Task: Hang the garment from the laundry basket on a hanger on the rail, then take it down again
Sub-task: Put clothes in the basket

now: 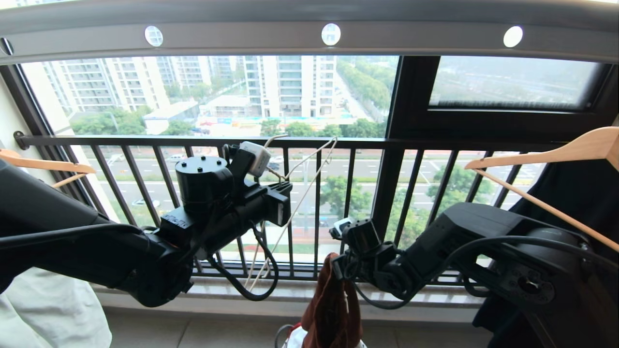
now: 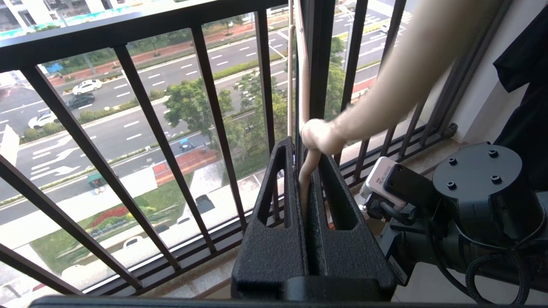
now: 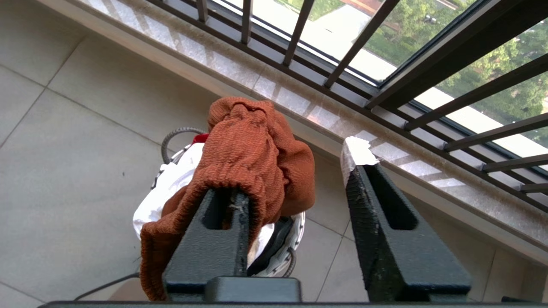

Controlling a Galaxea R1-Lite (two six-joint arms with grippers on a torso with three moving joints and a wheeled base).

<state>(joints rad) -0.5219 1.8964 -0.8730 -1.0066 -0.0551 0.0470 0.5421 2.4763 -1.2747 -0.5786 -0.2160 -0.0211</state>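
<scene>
Head view: left gripper jaws clamp the hanger; right gripper jaws gape, the garment draped on one finger above the laundry basket at six o'clock. Next, probably regrip.

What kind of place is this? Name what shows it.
Likely an enclosed high-rise apartment balcony used for drying laundry: a black balcony railing before windows high over a street, a grey overhead rail, and wooden hangers.

Rust-brown garment bunched above laundry basket, perhaps snagged
</scene>
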